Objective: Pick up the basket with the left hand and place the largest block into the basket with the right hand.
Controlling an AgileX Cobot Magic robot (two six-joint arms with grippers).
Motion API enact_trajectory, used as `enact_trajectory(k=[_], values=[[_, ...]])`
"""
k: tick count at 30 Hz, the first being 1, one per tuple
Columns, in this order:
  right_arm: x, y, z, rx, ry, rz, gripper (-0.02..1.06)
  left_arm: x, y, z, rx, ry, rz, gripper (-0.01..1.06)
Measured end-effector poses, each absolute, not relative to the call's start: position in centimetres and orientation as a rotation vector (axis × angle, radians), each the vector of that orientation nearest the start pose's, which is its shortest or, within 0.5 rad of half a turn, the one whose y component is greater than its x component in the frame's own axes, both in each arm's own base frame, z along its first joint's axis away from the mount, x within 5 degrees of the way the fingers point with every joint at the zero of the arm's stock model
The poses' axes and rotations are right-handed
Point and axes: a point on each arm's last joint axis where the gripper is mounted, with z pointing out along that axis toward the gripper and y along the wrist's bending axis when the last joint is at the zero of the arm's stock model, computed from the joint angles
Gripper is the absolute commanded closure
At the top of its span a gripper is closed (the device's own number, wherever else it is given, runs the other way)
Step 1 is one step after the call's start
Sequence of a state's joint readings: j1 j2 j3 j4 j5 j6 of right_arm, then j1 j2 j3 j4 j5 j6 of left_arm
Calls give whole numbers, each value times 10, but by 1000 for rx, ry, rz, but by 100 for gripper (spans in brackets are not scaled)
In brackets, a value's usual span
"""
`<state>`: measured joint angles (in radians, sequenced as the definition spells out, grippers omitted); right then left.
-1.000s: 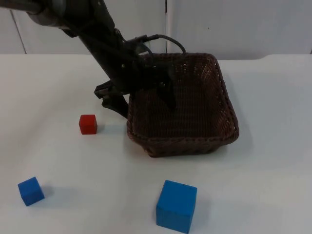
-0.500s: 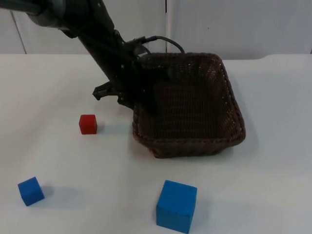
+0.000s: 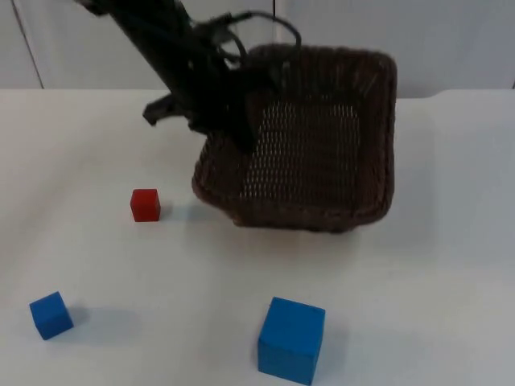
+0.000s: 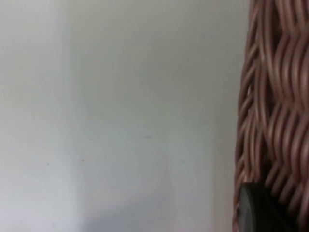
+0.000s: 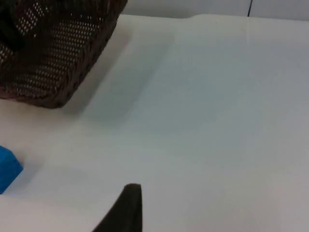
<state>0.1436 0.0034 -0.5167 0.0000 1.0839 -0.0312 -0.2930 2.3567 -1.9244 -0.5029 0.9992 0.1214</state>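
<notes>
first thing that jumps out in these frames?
The dark wicker basket, gripped at its left rim by the left gripper, tilted so light shows through its weave. Next, the big blue block at the table's near edge, with a small blue block and a red block to the left.

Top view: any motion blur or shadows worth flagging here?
Top view: the basket and left gripper are smeared by motion; the blocks stay crisp, with soft shadows beside them. Left wrist view: basket weave out of focus. Right wrist view: faint basket shadow on the table.
</notes>
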Motion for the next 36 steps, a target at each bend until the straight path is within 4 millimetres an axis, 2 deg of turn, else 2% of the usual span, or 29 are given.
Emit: enact_trajectory(k=[2, 6, 7, 11, 18, 25, 28, 29, 34, 35, 36], values=[[-7, -1, 280, -179, 2047, 70, 0, 459, -176, 177, 287, 2831, -694, 105], [-7, -1, 280, -179, 2047, 70, 0, 449, -173, 212, 329, 2806, -700, 105], [-7, -1, 280, -179, 2047, 70, 0, 449, -173, 212, 329, 2806, -700, 105], [-7, -1, 280, -179, 2047, 70, 0, 437, -165, 242, 361, 2810, -713, 105], [-7, -1, 280, -179, 2047, 70, 0, 429, -155, 262, 329, 2829, -722, 105], [-7, -1, 280, -179, 2047, 70, 0, 402, -140, 280, 280, 2847, -715, 105], [-7, -1, 280, -179, 2047, 70, 0, 383, -123, 283, 218, 2857, -705, 105], [-7, -1, 280, -179, 2047, 70, 0, 383, -123, 283, 218, 2857, -705, 105], [-7, -1, 280, -179, 2047, 70, 0, 354, -80, 271, 44, 2903, -667, 105], [-7, -1, 280, -179, 2047, 70, 0, 354, -80, 271, 44, 2903, -667, 105], [-7, -1, 280, -179, 2047, 70, 0, 346, -71, 268, 15, 2911, -658, 105]])
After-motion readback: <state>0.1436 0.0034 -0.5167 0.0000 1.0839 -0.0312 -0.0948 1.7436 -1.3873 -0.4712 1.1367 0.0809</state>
